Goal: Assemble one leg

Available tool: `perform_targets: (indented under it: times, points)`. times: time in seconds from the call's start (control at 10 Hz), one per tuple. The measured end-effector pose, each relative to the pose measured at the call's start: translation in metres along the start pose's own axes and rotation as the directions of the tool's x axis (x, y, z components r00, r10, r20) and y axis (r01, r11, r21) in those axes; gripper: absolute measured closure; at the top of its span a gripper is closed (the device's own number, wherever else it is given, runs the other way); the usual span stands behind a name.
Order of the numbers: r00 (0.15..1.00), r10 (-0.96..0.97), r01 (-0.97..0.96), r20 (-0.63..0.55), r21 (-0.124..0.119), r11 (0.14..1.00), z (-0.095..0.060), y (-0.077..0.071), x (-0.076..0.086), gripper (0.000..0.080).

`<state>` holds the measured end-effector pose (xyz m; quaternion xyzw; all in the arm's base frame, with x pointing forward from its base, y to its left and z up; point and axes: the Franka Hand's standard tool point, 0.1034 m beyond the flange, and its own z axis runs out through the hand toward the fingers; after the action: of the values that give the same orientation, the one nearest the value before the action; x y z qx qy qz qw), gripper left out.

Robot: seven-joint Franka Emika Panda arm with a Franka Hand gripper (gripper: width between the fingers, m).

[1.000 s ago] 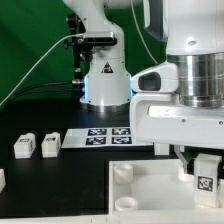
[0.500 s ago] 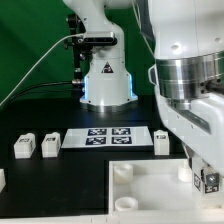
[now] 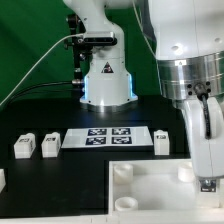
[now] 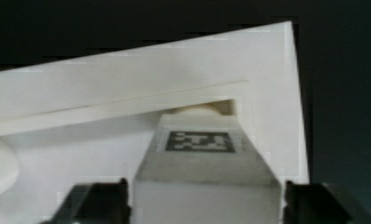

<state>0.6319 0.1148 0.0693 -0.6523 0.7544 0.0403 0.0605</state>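
Note:
My gripper (image 3: 207, 176) is opening around a leg (image 3: 208, 184), a small white block with a black-and-white tag. The leg is upright over the far right part of the large white square panel (image 3: 150, 190), beside a round corner socket (image 3: 186, 172). In the wrist view the leg (image 4: 203, 150) sits between the two dark fingers (image 4: 104, 204) of the gripper (image 4: 203, 208), with the panel (image 4: 93, 110) under it. Whether the leg touches the panel cannot be told.
Two loose legs (image 3: 22, 147) (image 3: 50, 144) stand at the exterior view's left, and a third (image 3: 161, 140) by the marker board (image 3: 105, 137). Another white part (image 3: 2, 178) shows at the left edge. The robot base (image 3: 105, 80) stands behind.
The wrist has turned, carrying the leg with it. The leg still sits near the panel's right edge. The loose legs have not moved.

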Motion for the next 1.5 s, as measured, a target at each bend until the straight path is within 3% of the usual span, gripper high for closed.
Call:
perform_targets:
  times: [0.1,0.2,0.3,0.7,0.8,0.9,1.0,1.1,1.2,1.4,1.5]
  points:
    - [0.998,-0.065,0.065,0.0,-0.002,0.998,0.001,0.0004,-0.0002,0.026]
    - [0.981,-0.193,0.192,-0.001,-0.008,0.981,0.0026,0.0003,-0.0022,0.026]
    - [0.941,-0.338,0.338,-0.004,-0.005,0.941,0.0004,-0.003,-0.0048,0.0173]
    - [0.718,-0.696,0.696,-0.008,-0.01,0.718,0.0007,-0.0032,-0.0042,0.0151]
    - [0.598,-0.802,0.801,-0.015,-0.031,0.598,0.0017,-0.0027,-0.0026,0.0151]
    - [0.394,-0.919,0.916,-0.024,-0.072,0.395,0.0034,-0.003,-0.0021,0.0151]
    - [0.239,-0.971,0.966,-0.021,-0.092,0.24,0.0036,-0.0023,-0.0067,0.0151]
    - [0.093,-0.996,0.991,-0.01,-0.097,0.093,0.0036,-0.0025,-0.0072,0.0151]
    - [0.002,-1.0,0.995,-0.002,-0.098,0.003,0.0032,-0.0035,-0.0051,0.0151]
    - [0.01,-1.0,0.995,-0.002,-0.096,0.01,0.0033,-0.0034,-0.0052,0.0151]
    - [0.038,-0.999,0.995,-0.005,-0.096,0.038,0.0033,-0.0033,-0.0052,0.0274]
